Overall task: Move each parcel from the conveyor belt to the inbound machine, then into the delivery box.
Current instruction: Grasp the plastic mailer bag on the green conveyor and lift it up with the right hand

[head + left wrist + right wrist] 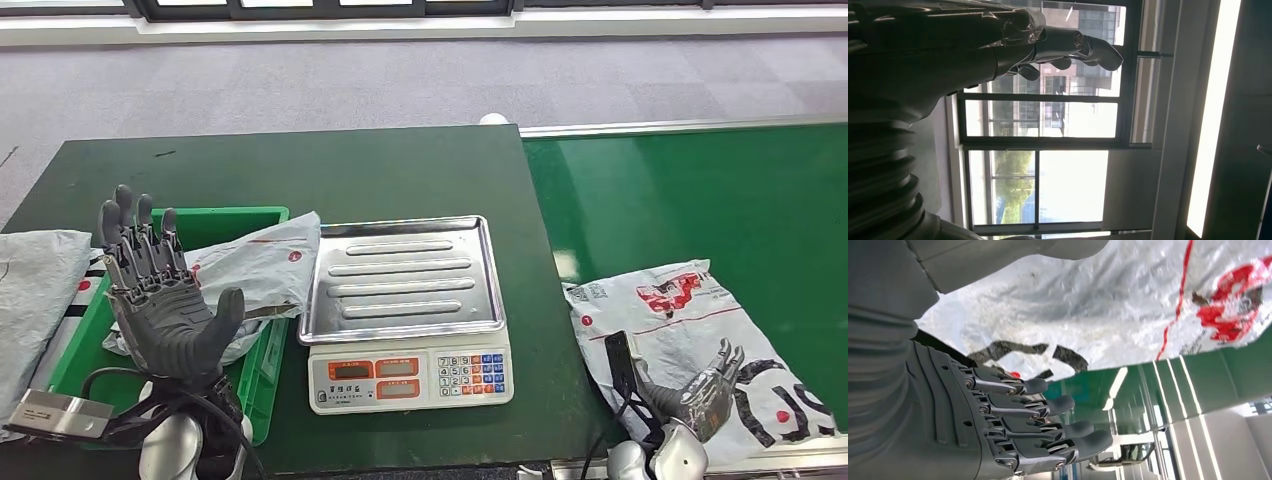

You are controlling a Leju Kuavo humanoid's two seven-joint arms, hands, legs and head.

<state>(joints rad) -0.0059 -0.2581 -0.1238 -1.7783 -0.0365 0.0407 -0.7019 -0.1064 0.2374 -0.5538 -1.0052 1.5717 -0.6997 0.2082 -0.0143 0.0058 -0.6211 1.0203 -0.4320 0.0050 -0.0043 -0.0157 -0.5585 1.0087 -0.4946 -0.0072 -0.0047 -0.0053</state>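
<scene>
One parcel (690, 345) left on the green conveyor belt (720, 190), flat at the near edge, white with red and black print. Right hand (705, 390) laid over its near corner, fingers (1058, 405) stretched out and apart, nothing clasped yet — placed for a pickup, by the look of it. Left hand (165, 300) raised palm-up above the green delivery box (262, 365), splayed and empty, clear of the parcels (255, 270) inside. Scale tray (400, 275) bare, waiting.

Head view looks down; wrist views close, perhaps sideways.
</scene>
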